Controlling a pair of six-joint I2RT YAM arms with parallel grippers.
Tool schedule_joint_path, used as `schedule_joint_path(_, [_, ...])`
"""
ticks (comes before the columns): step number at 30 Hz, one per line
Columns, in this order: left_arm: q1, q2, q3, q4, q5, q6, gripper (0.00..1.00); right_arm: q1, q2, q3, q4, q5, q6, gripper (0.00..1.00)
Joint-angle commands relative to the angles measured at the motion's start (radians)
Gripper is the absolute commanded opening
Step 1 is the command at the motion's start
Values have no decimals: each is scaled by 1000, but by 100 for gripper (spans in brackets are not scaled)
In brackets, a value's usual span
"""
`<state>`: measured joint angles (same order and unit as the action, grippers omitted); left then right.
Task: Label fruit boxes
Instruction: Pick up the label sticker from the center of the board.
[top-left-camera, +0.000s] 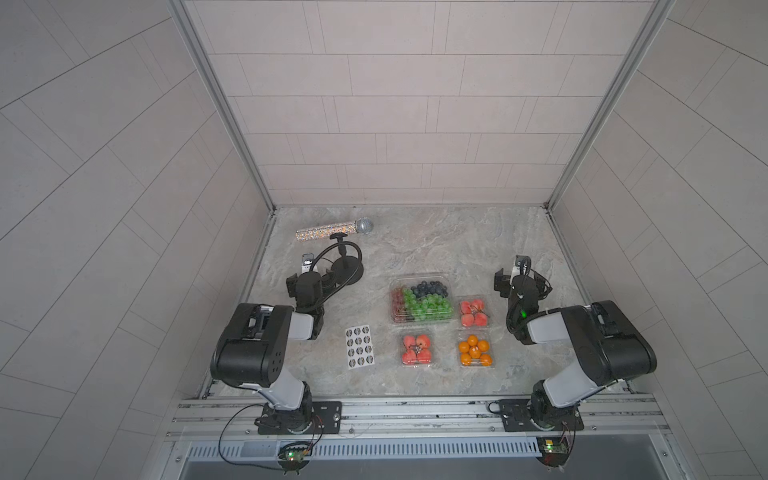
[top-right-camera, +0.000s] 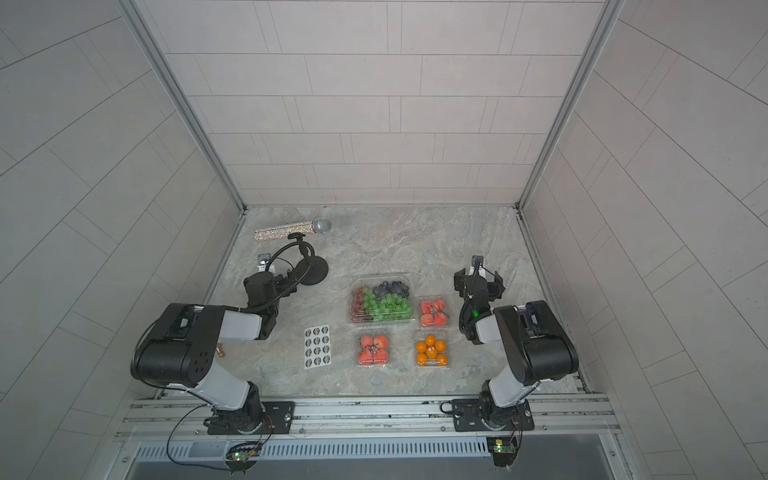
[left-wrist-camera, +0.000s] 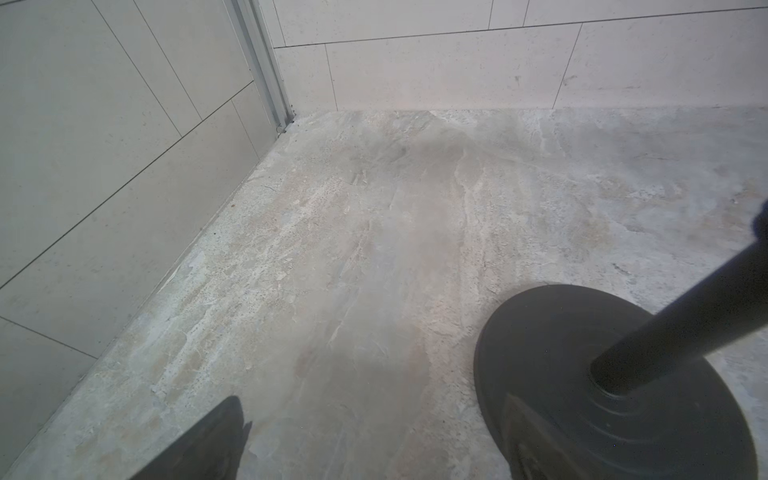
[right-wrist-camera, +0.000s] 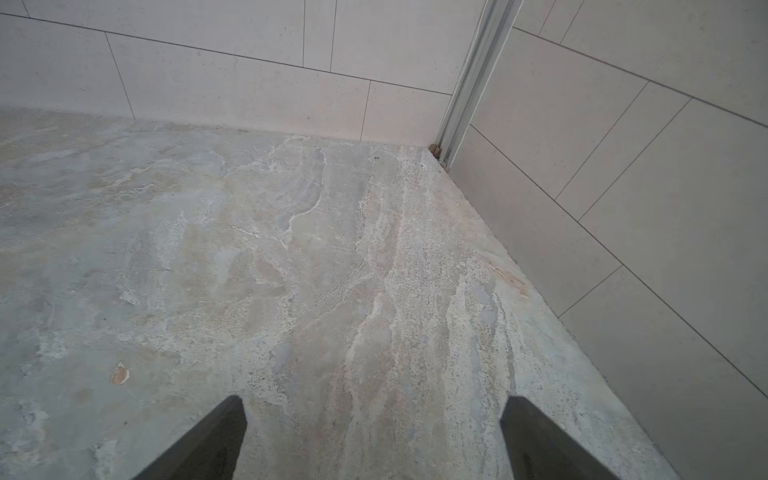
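Nothing looks labelled yet: the four fruit boxes (top-left-camera: 422, 301) sit grouped between the arms, the sticker sheet (top-left-camera: 359, 346) beside them seemingly full. Left gripper (top-left-camera: 311, 276) and right gripper (right-wrist-camera: 372, 405) both gape wide, holding nothing

Both arms sit bent, left end effector (top-left-camera: 311, 276) and right end effector (right-wrist-camera: 374, 399) spread wide.

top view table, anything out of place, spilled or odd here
Nothing is spilled; the four clear plastic fruit boxes sit upright. Odd for labelling: a glittery handheld microphone lies at the far left, beside a black round-based gooseneck stand.
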<state>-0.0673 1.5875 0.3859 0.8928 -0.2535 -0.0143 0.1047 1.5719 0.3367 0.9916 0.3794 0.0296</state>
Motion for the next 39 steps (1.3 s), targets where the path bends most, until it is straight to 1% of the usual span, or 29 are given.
schedule_joint_path(1, [5, -3, 13, 23, 10, 3, 100, 7, 10, 12, 24, 17, -15, 100])
schedule_joint_path(36, [5, -5, 6, 34, 16, 6, 100, 7, 9, 10, 27, 17, -15, 100])
schedule_joint_path(37, [5, -7, -1, 50, 22, 8, 100, 8, 8, 4, 35, 6, -20, 100])
schedule_joint_path(39, [3, -25, -22, 77, 16, 8, 100, 9, 7, -25, 103, -56, -43, 100])
